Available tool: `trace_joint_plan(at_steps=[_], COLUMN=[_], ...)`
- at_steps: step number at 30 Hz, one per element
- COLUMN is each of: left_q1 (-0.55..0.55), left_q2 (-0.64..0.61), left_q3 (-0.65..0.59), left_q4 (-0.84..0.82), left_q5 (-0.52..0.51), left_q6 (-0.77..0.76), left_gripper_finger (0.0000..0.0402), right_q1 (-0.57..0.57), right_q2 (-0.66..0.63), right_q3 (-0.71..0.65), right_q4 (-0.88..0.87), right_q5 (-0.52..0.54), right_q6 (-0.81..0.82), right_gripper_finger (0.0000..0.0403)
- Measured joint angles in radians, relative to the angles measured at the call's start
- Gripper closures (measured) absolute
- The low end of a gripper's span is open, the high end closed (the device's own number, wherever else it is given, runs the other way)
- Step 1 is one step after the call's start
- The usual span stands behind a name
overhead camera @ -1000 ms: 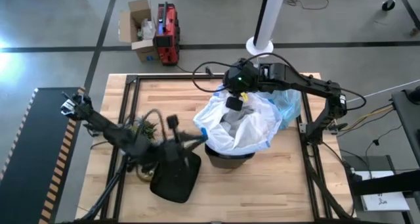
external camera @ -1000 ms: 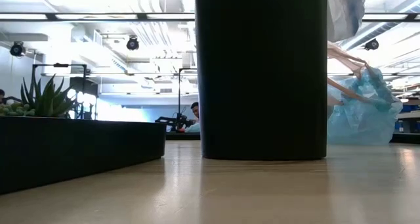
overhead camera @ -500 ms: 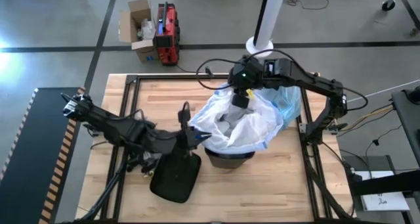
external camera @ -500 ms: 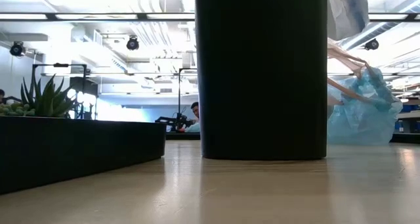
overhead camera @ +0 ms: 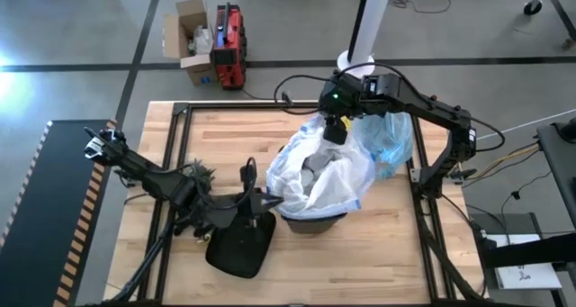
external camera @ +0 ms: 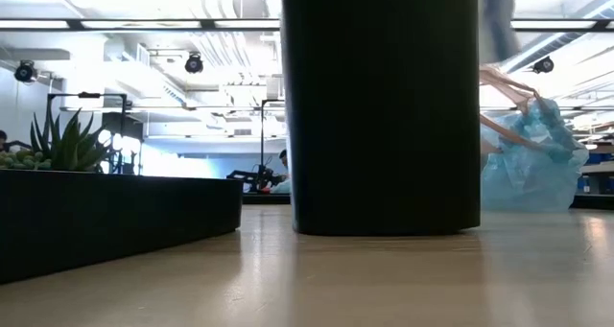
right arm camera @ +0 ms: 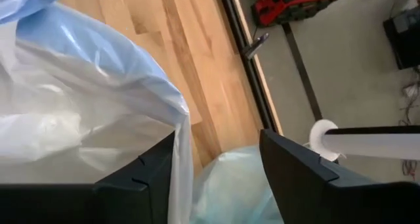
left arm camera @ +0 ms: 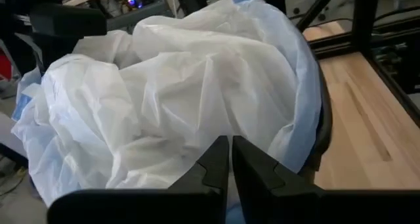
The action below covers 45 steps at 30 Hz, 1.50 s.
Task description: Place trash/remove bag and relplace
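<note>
A black bin [overhead camera: 315, 221] stands mid-table, shown as a dark column [external camera: 382, 106] in the low view. A white translucent bag with a blue hem [overhead camera: 326, 174] billows out of its mouth [left arm camera: 170, 99]. Grey shapes lie inside the bag; I cannot tell what they are. The light-blue bag [overhead camera: 392, 141] lies crumpled on the table at the bin's far right [external camera: 533, 164]. My right gripper [overhead camera: 335, 132] is open at the white bag's far rim. My left gripper [overhead camera: 270, 199] is shut at its near-left rim. My left gripper [left arm camera: 230, 159] comes level from the table's left and is shut on the white bag's near-left rim [overhead camera: 275, 186]. The fingers themselves hide the pinch in the wrist view. The film billows slack beyond them. My right gripper [right arm camera: 218, 159] points down from above with its fingers wide apart. The bag's blue-hemmed far rim [right arm camera: 178, 112] drapes against one finger [right arm camera: 157, 175]; the other finger stands outside it.
A black tray-like object [overhead camera: 241, 244] lies on the table left of the bin, under my left arm. A green plant sprig [overhead camera: 199, 173] is farther left. A long black planter with a succulent [external camera: 115, 221] fills the low view's left. Bare wood lies near and right of the bin.
My right gripper has moved toward the table's far edge and a little right, carrying the white bag's far rim with it. The bag's mouth has drawn narrower and stretched toward the far side. My left gripper has shifted slightly toward the near edge at the bag's near-left rim.
</note>
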<state>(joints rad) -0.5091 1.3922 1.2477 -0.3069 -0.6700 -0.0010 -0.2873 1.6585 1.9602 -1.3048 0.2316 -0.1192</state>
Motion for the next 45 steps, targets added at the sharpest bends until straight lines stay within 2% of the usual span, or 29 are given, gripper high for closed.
trace_joint_plan(at_steps=[7, 12, 16, 18, 22, 27, 30, 35, 37, 41, 45], left_q1=[-0.048, -0.087, -0.106, -0.116, -0.121, -0.118, -0.113, -0.037, 0.013, 0.139, 0.225], left_q2=[-0.003, 0.002, 0.000, 0.001, -0.018, -0.103, -0.173, -0.270, -0.301, -0.323, -0.306], left_q3=[-0.025, 0.000, 0.008, 0.008, 0.012, 0.012, -0.009, -0.068, -0.096, -0.132, -0.135], left_q4=[0.049, 0.139, 0.147, 0.130, 0.048, 0.025, 0.018, 0.004, 0.002, -0.009, -0.071], left_q5=[-0.004, 0.008, 0.000, -0.052, -0.253, -0.263, -0.276, -0.289, -0.242, 0.022, 0.098], left_q6=[0.031, 0.153, 0.174, 0.176, 0.180, 0.140, 0.135, 0.067, 0.012, -0.165, -0.220], left_gripper_finger=[0.0392, 0.0392, 0.0392, 0.0392, 0.0392, 0.0392, 0.0392, 0.0392, 0.0392, 0.0384, 0.0351], right_q1=[-0.008, -0.009, -0.007, -0.008, -0.008, -0.006, -0.004, 0.010, 0.020, 0.039, 0.046], right_q2=[-0.019, -0.020, -0.020, -0.019, -0.031, -0.053, -0.055, -0.045, -0.035, -0.027, -0.029], right_q3=[0.006, -0.015, -0.067, -0.072, -0.069, -0.068, -0.068, -0.068, -0.068, -0.068, -0.068], right_q4=[-0.019, 0.025, 0.086, 0.106, 0.196, 0.341, 0.405, 0.456, 0.470, 0.480, 0.480], right_q5=[-0.012, -0.172, -0.264, -0.260, -0.290, -0.469, -0.486, -0.496, -0.498, -0.497, -0.494], right_q6=[-0.003, 0.015, 0.009, -0.003, -0.015, -0.023, -0.026, -0.039, -0.039, -0.039, -0.039], right_gripper_finger=[0.0188, 0.0169, 0.0152, 0.0142, 0.0117, 0.0093, 0.0094, 0.0107, 0.0112, 0.0116, 0.0111])
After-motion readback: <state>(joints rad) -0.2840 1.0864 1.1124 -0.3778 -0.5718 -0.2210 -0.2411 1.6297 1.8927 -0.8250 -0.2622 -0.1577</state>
